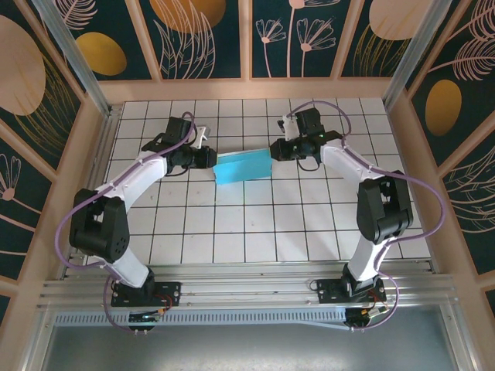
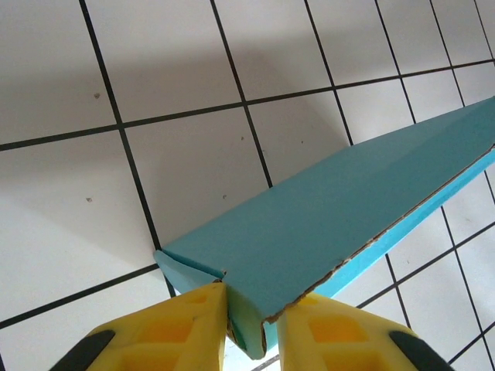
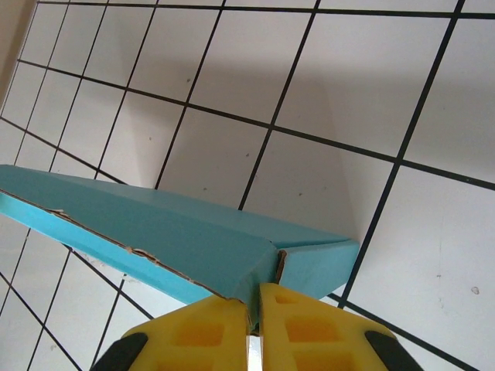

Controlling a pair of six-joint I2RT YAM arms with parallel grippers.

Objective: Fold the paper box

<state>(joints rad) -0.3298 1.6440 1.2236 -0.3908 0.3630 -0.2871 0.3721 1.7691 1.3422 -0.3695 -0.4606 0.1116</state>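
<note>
Left hand (image 2: pixel 251 303) is clamping one end of the cyan card box (image 1: pixel 242 167). Right hand (image 3: pixel 254 300) is pinching the other (box airborne).

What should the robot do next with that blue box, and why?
Probably lower the paper box gently onto the table. It looks only partly folded, and the left hand and right hand pinch its two ends, holding it above the tiles, its shadow below.

We note a white tiled tabletop (image 1: pixel 255 232) with black grid lines, enclosed by dark floral wall panels (image 1: pixel 205 35) in pale wooden frames (image 1: pixel 246 39)
</note>
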